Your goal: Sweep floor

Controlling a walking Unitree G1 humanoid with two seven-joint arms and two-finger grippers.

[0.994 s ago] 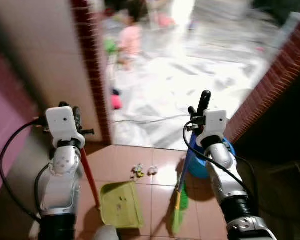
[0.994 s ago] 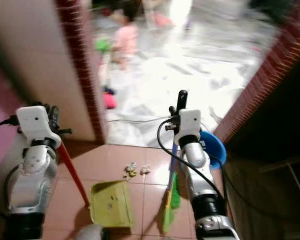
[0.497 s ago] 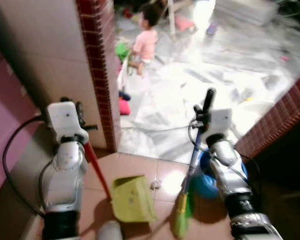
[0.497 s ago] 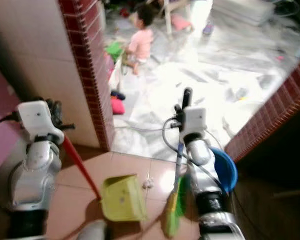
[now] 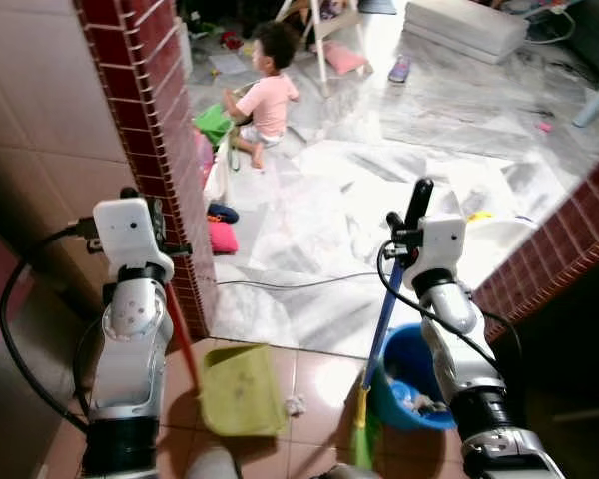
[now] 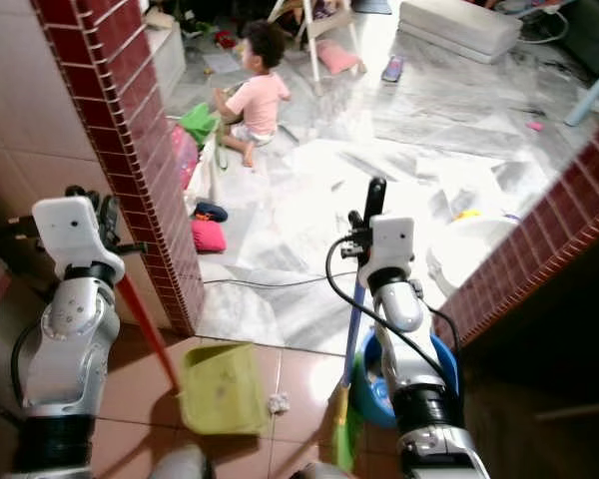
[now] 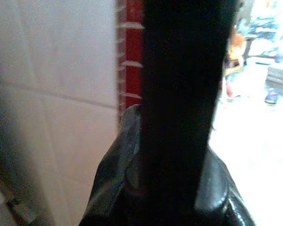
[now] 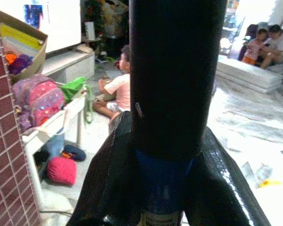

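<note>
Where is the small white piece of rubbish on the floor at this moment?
In the left eye view, the crumpled scrap lies on the terracotta tiles, between the green dustpan on its left and the broom head on its right.

I see a shiny white stone floor that looks smooth like marble, and dull reddish floor tiles nearer me. The pillar is rough red brick. The green dustpan and blue bucket look like smooth plastic. My arms are shiny silver metal.
</note>
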